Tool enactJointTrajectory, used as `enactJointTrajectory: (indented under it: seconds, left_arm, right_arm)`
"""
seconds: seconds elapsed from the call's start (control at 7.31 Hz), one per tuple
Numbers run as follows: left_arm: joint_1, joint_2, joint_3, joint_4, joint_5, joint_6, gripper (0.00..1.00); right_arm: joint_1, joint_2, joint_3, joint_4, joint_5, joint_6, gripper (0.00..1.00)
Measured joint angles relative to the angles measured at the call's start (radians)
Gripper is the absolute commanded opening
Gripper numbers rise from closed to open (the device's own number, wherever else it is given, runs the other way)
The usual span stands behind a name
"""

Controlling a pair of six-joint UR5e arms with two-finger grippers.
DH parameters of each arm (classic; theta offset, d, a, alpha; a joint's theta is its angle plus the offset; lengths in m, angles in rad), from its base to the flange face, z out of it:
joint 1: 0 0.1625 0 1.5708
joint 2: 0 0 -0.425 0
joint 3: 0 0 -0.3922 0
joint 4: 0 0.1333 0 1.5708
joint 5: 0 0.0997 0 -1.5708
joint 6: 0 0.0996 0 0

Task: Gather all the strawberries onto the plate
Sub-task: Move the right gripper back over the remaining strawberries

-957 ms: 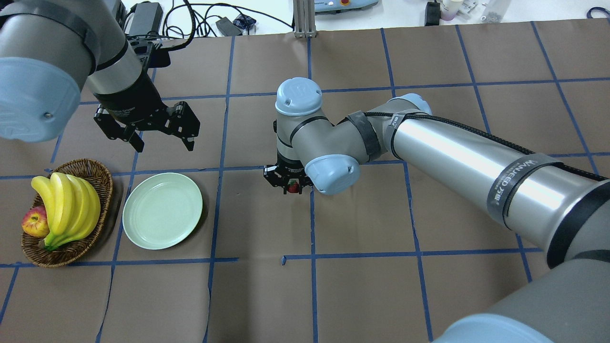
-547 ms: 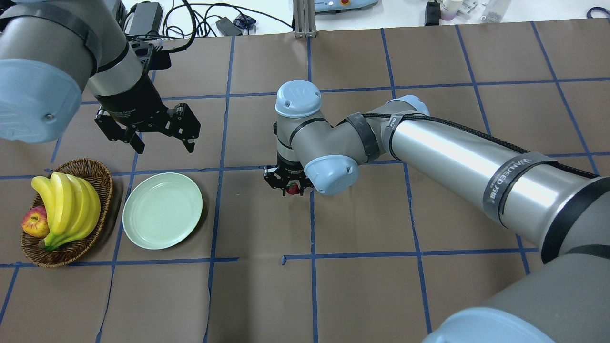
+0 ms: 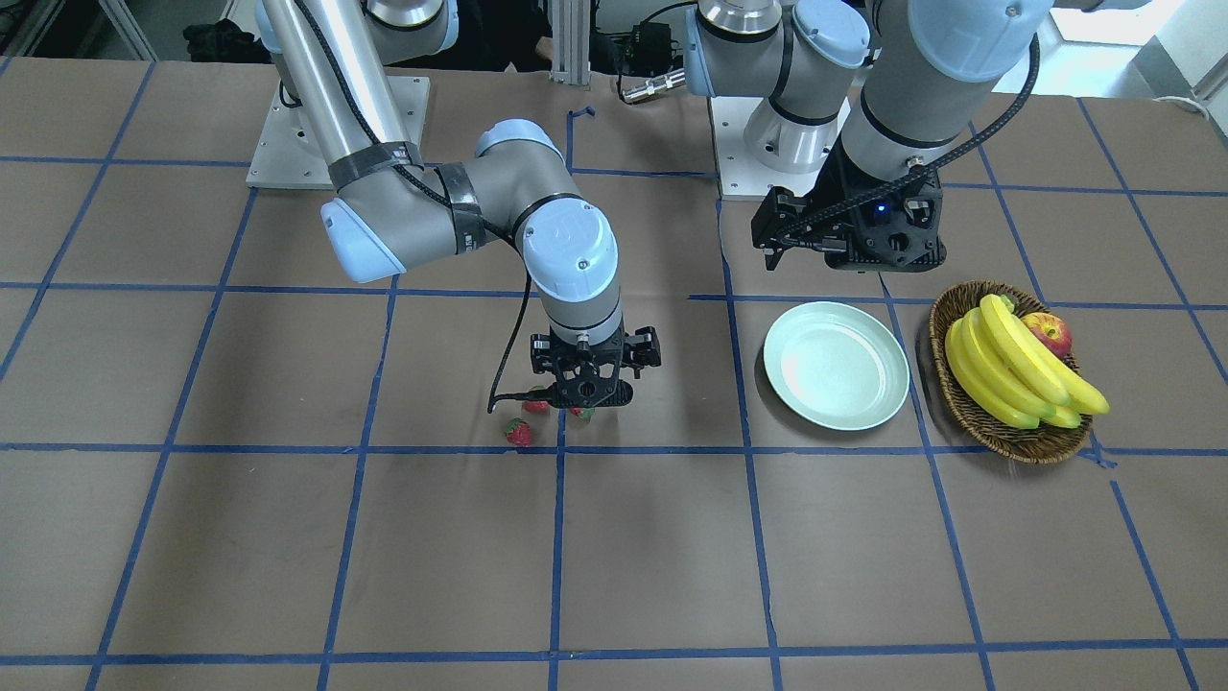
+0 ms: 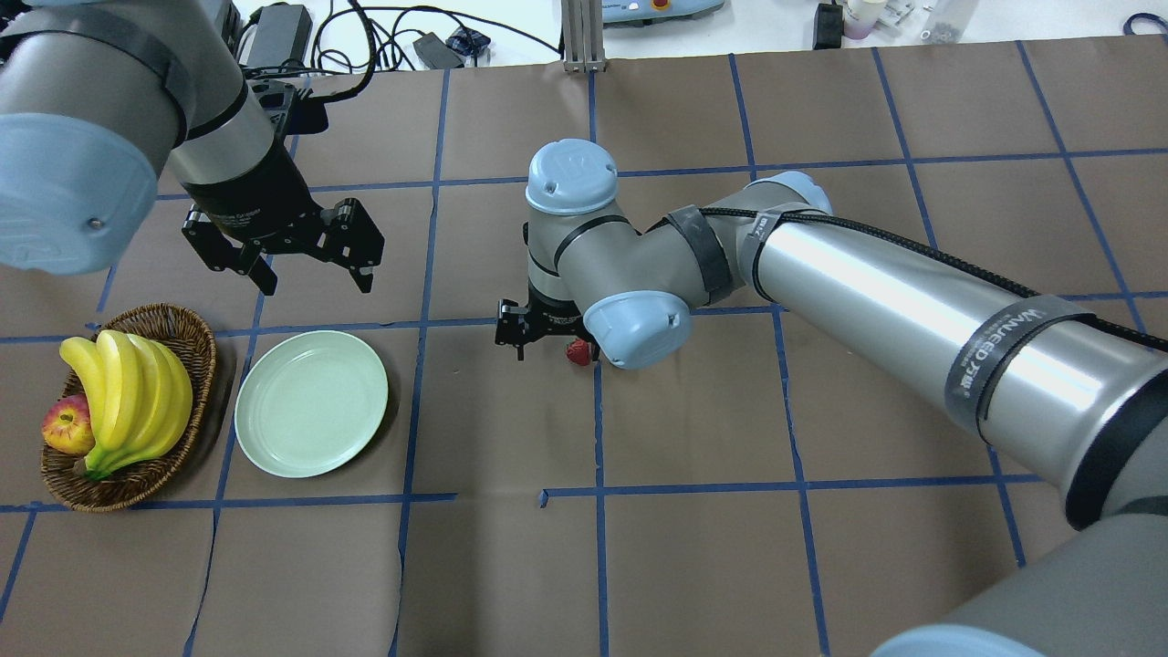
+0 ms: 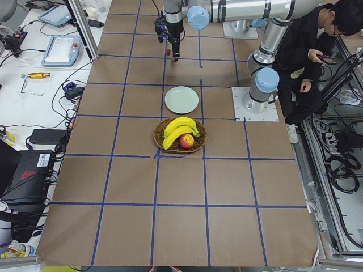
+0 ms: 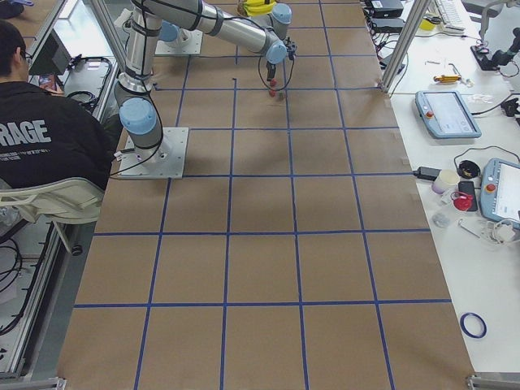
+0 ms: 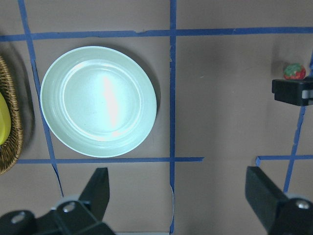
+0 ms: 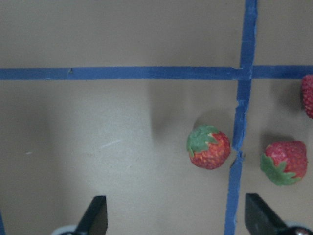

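Note:
Three strawberries lie on the brown table near a blue tape crossing: one [image 8: 209, 147] sits right of centre under my right gripper [image 8: 173, 215], a second [image 8: 284, 162] is further right, and a third [image 8: 308, 95] is cut off by the view's edge. In the front view they [image 3: 519, 432] cluster below the right gripper [image 3: 585, 389], which is open and holds nothing. The overhead view shows only one strawberry [image 4: 578, 352]. The pale green plate [image 4: 310, 403] is bare. My left gripper [image 4: 301, 265] hovers open behind the plate [image 7: 98, 100].
A wicker basket [image 4: 187, 321] with bananas [image 4: 128, 392] and an apple [image 4: 66, 426] stands left of the plate. Cables and gear lie past the table's far edge. A seated person [image 5: 309, 51] is behind the robot bases.
My right gripper has opened and risen a little; the strawberry that showed at its fingers now lies on the table beside it. The left gripper has hardly moved.

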Motion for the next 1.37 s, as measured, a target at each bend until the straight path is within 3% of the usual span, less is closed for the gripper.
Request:
enactJointTrajectory:
  seconds: [0.41,0.82,1.37]
  left_arm:
    - [-0.001,0.000,0.001,0.005,-0.001,0.000,1.00]
    - [-0.002,-0.001,0.002,0.009,0.001,0.000,1.00]
    - [-0.006,-0.002,0.001,0.010,0.000,0.000,1.00]
  right_arm:
    - [-0.023,-0.052,-0.039,0.008,-0.079,-0.008,1.00]
    - [-0.108,-0.054,-0.039,0.045,-0.140,-0.221,1.00]
    - [-0.150,0.009,-0.045,0.047,-0.154,-0.292,1.00]
